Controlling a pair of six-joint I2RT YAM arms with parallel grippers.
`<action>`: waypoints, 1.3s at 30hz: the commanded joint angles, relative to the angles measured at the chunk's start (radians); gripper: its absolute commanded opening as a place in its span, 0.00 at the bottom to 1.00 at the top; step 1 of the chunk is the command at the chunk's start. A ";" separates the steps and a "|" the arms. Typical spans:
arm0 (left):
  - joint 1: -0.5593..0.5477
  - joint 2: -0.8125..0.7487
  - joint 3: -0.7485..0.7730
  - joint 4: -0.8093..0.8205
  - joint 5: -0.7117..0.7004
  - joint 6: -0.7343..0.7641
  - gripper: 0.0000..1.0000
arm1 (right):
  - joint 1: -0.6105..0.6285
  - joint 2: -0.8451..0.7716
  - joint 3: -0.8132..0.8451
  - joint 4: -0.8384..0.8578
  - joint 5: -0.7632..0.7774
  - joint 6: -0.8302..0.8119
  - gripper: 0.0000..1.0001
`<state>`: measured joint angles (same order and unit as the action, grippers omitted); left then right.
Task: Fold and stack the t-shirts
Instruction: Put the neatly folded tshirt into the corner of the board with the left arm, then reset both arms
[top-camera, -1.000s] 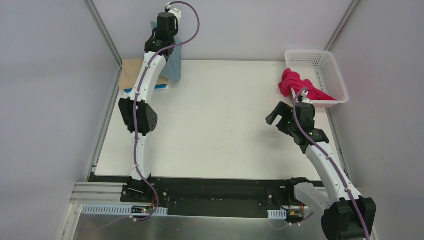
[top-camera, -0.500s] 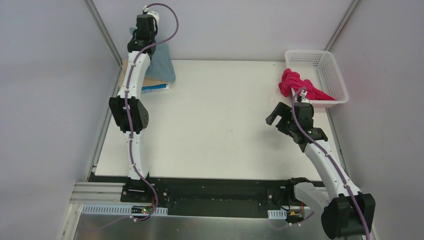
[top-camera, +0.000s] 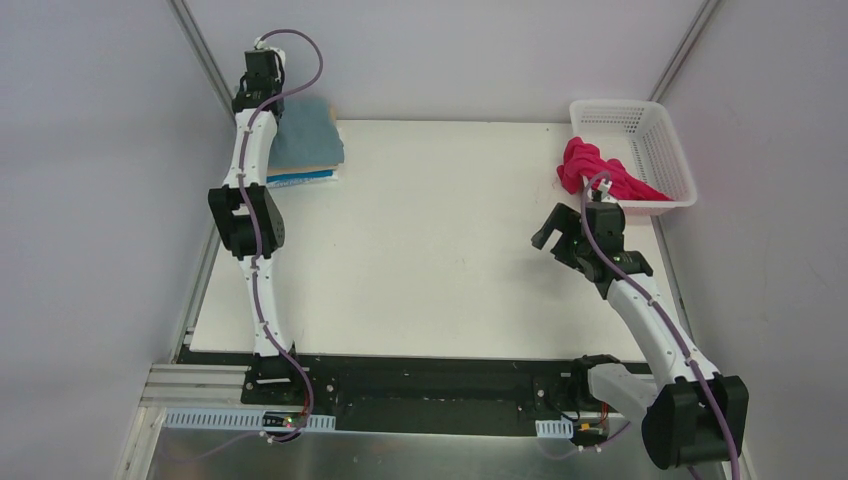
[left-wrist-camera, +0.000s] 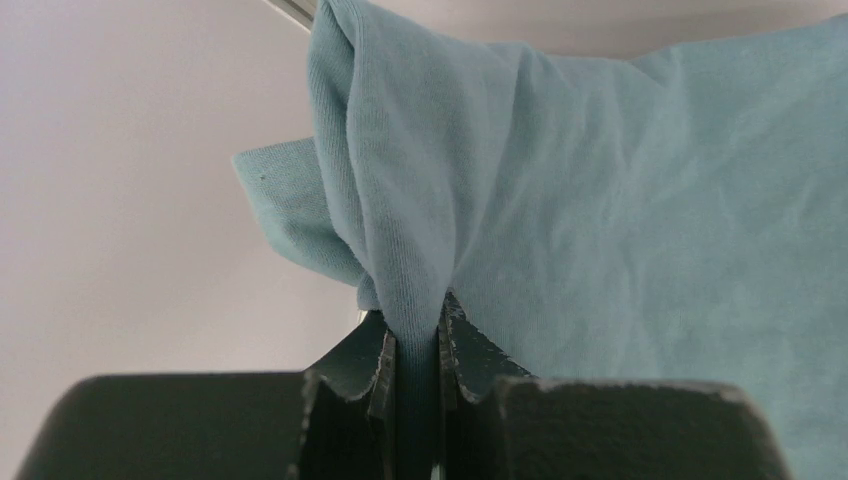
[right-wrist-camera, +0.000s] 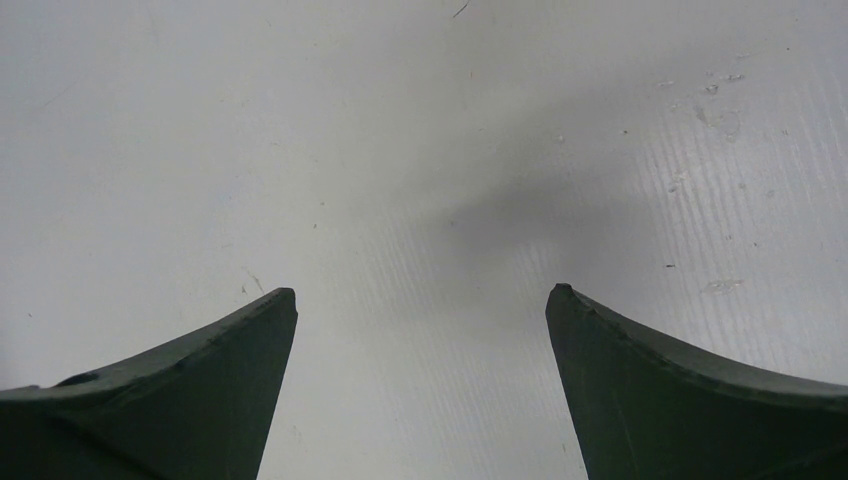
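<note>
A white table (top-camera: 430, 250) carries a basket (top-camera: 655, 125) at far right with a red shirt (top-camera: 585, 165) draped over its edge, a teal shirt (top-camera: 312, 128) on the far-left pile (top-camera: 305, 177), pinched by the left gripper (left-wrist-camera: 415, 338), and the right gripper (top-camera: 556, 232) spread empty.

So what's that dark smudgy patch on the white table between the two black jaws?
Right wrist view: it's a soft-edged shadow on the table, not dirt. Left wrist view: the teal-blue t-shirt is sharp, its weave showing. Top external view: evenly lit, no glare.
</note>
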<state>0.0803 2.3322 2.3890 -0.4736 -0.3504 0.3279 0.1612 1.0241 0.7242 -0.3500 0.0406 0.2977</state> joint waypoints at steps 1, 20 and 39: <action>0.007 0.015 0.067 0.079 -0.034 -0.047 0.00 | 0.001 0.003 0.049 0.013 0.011 0.003 1.00; -0.005 0.093 0.121 0.110 -0.185 -0.141 0.49 | 0.000 -0.010 0.059 0.001 -0.009 0.016 1.00; -0.167 -0.296 -0.181 0.080 -0.005 -0.351 0.99 | 0.001 -0.125 0.041 -0.021 -0.007 0.045 1.00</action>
<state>-0.0502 2.2505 2.3028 -0.4019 -0.4629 0.1143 0.1612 0.9455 0.7361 -0.3580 0.0360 0.3305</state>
